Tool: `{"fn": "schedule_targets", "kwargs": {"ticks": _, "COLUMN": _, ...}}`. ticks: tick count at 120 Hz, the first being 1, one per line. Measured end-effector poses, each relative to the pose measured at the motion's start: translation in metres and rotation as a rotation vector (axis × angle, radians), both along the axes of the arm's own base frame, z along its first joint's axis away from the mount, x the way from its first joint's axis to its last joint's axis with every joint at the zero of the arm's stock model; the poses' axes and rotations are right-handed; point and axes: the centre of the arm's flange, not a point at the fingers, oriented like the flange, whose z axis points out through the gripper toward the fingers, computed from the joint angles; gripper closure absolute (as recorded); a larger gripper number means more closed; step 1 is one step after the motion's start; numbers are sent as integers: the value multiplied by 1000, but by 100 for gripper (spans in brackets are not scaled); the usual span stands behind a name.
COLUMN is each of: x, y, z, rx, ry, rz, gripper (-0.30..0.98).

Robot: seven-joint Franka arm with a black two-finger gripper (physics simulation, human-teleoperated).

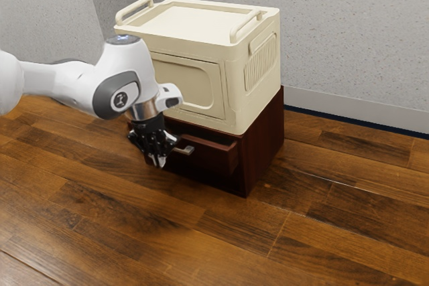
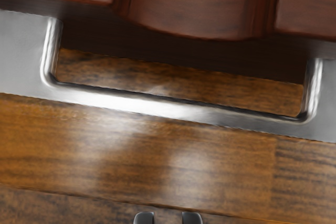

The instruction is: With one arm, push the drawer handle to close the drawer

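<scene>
We have our black two-finger hand (image 1: 159,160) pointing down in front of the dark red-brown wooden drawer (image 1: 220,158), at the end of the white arm with grey joint covers (image 1: 98,88) that comes in from the exterior view's left. Its two fingertips stand a little apart, with nothing clamped between them. The drawer is partly out of the dark red-brown wooden cabinet (image 1: 263,152), so it is not closed.

On the drawer's front we see the shiny silver metal handle (image 2: 173,109), a long straight bar with a rounded bend at each end. In the wrist view, wooden floor shows between our fingertips and the bar, and more of it shows through the handle's opening. Beyond the bar, the drawer's wood has a curved section between two straighter ones.

On top of the cabinet sits a cream plastic storage box (image 1: 234,82) with two raised carrying bars, a panelled front and a slatted patch on its side. The cabinet stands on the brown wood-plank floor (image 1: 201,246), near the speckled grey wall (image 1: 355,31) with its pale baseboard (image 1: 355,108).
</scene>
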Motion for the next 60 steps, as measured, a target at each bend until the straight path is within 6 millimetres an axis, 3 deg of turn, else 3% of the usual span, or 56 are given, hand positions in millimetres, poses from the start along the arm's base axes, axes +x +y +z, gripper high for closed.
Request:
{"fn": "schedule_targets", "kwargs": {"ticks": 29, "x": 36, "y": 2, "z": 3, "rx": -7, "ry": -41, "rz": -14, "gripper": 72}}
{"fn": "schedule_targets", "kwargs": {"ticks": 45, "x": -18, "y": -28, "z": 33, "rx": 5, "ry": -32, "rz": -24, "gripper": 64}}
{"fn": "schedule_targets", "kwargs": {"ticks": 53, "x": -25, "y": -47, "z": 73, "rx": -25, "ry": -44, "rz": -20, "gripper": 49}}
{"fn": "schedule_targets", "kwargs": {"ticks": 60, "x": -12, "y": -57, "z": 135, "rx": -65, "ry": -83, "rz": -14, "gripper": 37}}
